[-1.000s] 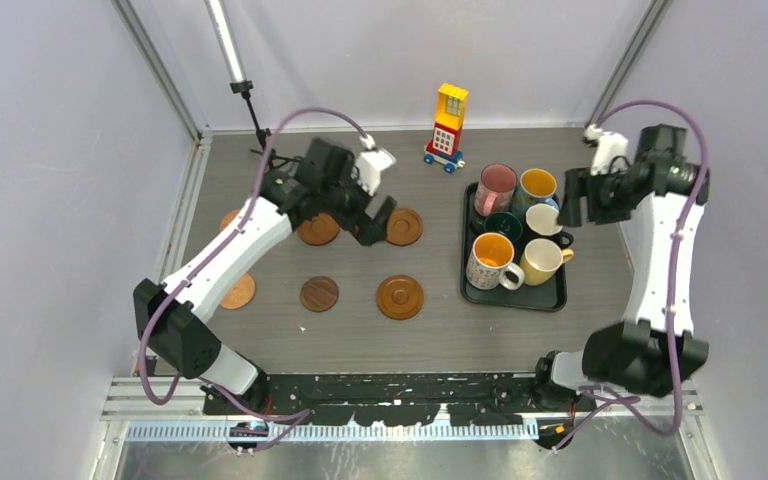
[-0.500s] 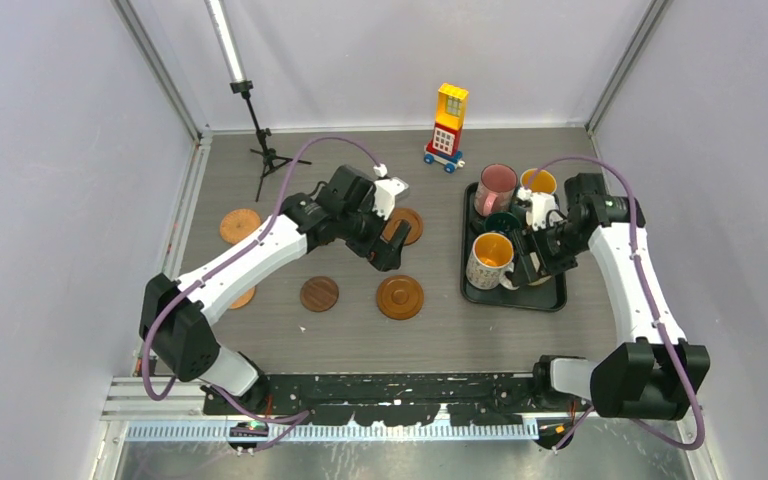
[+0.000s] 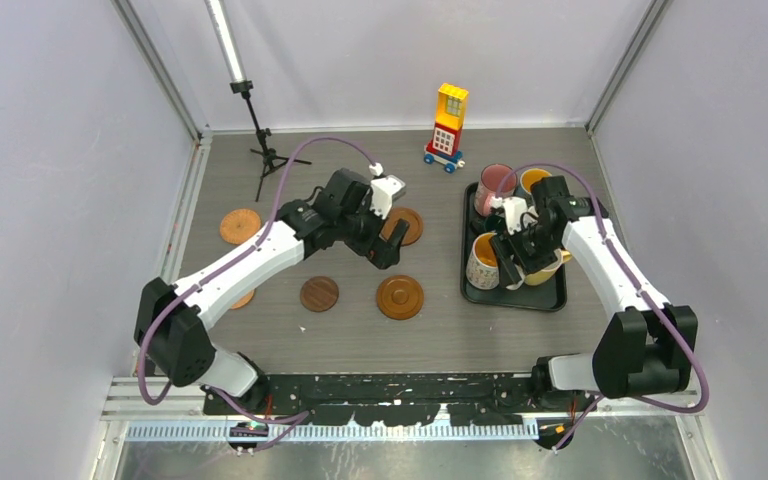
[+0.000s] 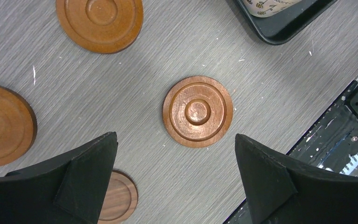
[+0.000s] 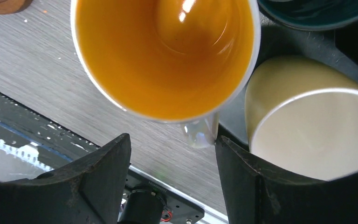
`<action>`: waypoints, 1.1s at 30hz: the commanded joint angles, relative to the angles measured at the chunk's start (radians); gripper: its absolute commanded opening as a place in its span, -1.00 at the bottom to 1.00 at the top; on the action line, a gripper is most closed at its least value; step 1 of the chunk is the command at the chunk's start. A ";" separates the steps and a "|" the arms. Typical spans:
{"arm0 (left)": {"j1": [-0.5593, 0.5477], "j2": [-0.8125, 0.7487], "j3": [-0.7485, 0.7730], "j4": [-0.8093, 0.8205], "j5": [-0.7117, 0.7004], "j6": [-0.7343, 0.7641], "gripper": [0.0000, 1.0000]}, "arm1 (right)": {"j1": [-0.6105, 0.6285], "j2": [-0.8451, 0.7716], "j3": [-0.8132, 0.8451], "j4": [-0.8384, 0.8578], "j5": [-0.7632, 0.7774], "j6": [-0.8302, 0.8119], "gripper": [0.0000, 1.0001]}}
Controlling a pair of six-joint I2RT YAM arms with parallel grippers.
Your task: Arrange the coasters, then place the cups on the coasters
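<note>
My left gripper [image 3: 385, 240] hangs open over the table, nothing between its fingers [image 4: 88, 182]. Below it lies a ringed coaster [image 4: 197, 112] [image 3: 400, 297], with other coasters around: one behind [image 4: 99, 23] [image 3: 407, 226], a dark one [image 4: 119, 196] [image 3: 319, 293], one at the far left [image 3: 240, 225]. My right gripper [image 3: 516, 255] [image 5: 172, 144] is open low over the tray's front cups. The white cup with orange inside [image 5: 165, 56] [image 3: 487, 260] has its handle [image 5: 200, 133] beside my right finger. The pale yellow cup [image 5: 317, 126] and dark green cup [image 5: 317, 9] adjoin.
The black tray [image 3: 513, 297] holds the cups at the right, with a pink cup [image 3: 495, 180] and a blue one [image 3: 533, 180] at its back. A yellow-red toy tower [image 3: 447, 125] stands at the back. A small tripod [image 3: 260, 150] is at back left.
My right arm swung in from the back right and came down over the tray's front cups. My left arm came down slightly toward the front, then held nearly still.
</note>
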 commanded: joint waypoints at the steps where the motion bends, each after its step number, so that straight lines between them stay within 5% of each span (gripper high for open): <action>1: -0.002 -0.069 -0.025 0.040 -0.034 0.008 0.99 | 0.028 0.011 -0.023 0.080 0.053 -0.017 0.43; 16: 0.006 -0.037 -0.042 0.035 -0.017 -0.059 0.99 | 0.150 -0.040 -0.091 0.039 -0.016 -0.007 0.43; 33: -0.037 0.008 -0.064 0.128 -0.055 -0.184 0.90 | 0.276 -0.038 0.056 -0.079 -0.219 0.021 0.45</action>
